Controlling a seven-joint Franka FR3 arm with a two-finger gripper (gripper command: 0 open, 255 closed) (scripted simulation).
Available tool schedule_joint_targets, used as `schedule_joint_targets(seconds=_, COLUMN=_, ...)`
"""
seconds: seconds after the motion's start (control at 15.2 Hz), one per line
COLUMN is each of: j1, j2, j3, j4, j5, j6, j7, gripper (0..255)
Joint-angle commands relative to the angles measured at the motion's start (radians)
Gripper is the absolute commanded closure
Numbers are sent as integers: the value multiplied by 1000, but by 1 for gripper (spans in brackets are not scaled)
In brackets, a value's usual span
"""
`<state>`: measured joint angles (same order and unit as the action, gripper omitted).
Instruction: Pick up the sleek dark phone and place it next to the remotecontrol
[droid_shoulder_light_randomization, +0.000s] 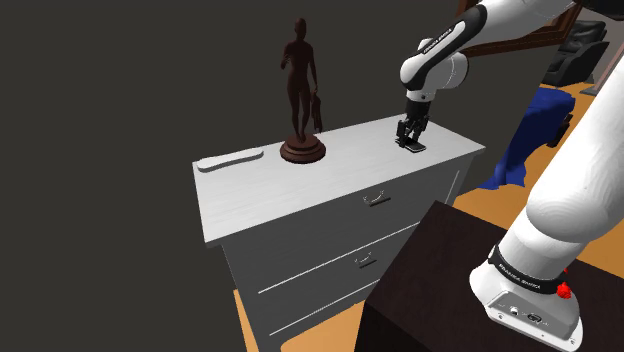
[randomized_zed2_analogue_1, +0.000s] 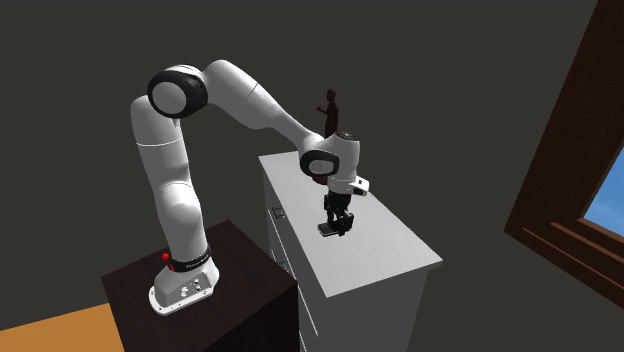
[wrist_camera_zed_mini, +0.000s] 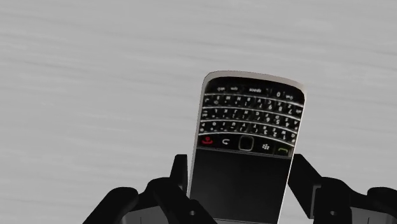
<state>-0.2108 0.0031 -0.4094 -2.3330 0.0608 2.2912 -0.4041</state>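
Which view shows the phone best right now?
Wrist view: the phone is close up, keypad and dark screen readable, clasped between the fingers. Shoulder view gives a small dark slab at the gripper tip, just over the white dresser. Second exterior view is much the same: a small flat shape under the gripper.

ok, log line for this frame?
phase: grasp | gripper: shut on phone | phone: over white dresser top, contact unclear | remote control: dresser's other end, beyond statue | placed: no
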Motion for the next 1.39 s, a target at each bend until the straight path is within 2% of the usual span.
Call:
schedule_joint_targets(seconds=0.0, j1=0, j2=1, j3=0, j4=-1, j5=0, j6=0, j7=0, gripper=255)
schedule_joint_targets(seconds=0.46, j1=0, j2=1, j3=0, j4=-1, j5=0, j6=0, j7=0, gripper=255)
schedule_joint_targets(seconds=1.32, j1=0, j2=-105, j3=7, j4=78, j5=-55, j6=-176, j7=47, gripper=255)
